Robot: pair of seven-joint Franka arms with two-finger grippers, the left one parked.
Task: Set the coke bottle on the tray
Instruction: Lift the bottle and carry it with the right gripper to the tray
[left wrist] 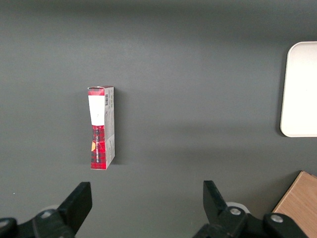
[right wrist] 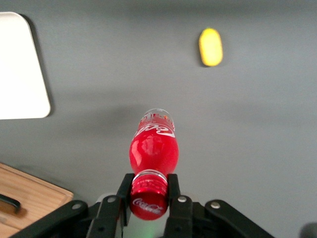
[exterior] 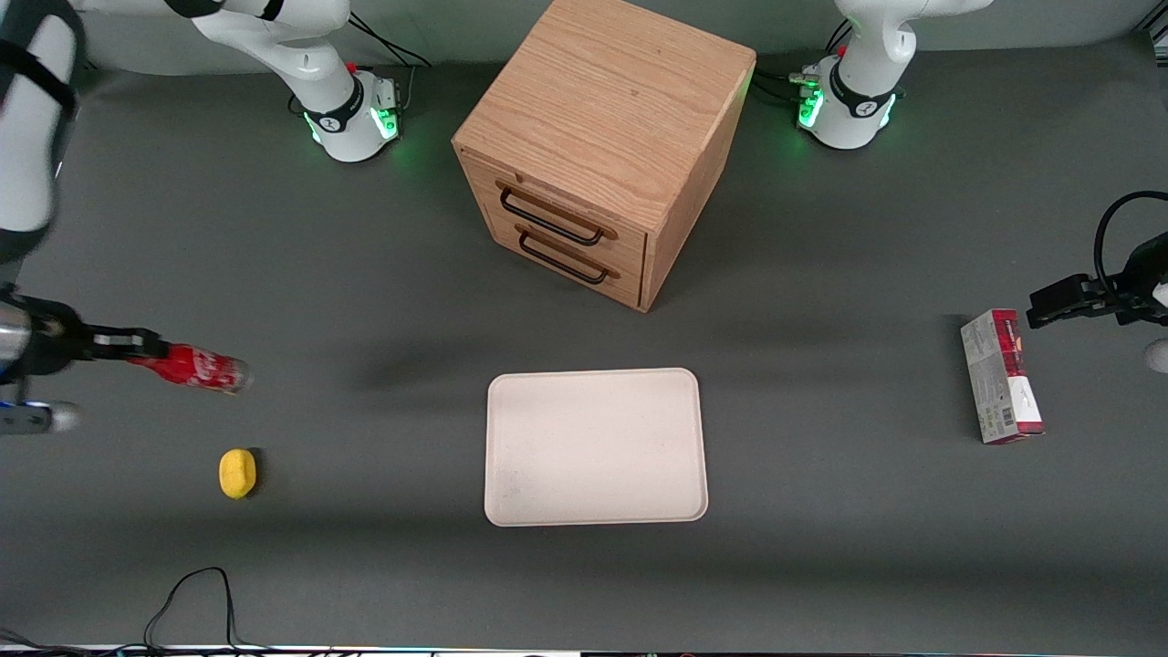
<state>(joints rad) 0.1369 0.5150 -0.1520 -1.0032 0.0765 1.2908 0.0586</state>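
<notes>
At working arm's end of table, your gripper (right wrist: 148,191) pinches coke bottle (exterior: 196,369) by cap w/ fingers closed; light, slick, likely swings, so go slow to tray (exterior: 596,446).

The pincer (exterior: 137,348) grips the coke bottle (exterior: 196,369) by its cap.

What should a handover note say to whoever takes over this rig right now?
Gripper: shut on the coke bottle at its cap, over the working arm's end of the table.
Coke bottle: held by the cap, base pointing away from the gripper, not on the tray.
Tray: empty, in front of the drawer cabinet, nearer the front camera.
Done: bottle grasped.
Left: carry it to the tray, set it down, release.
</notes>
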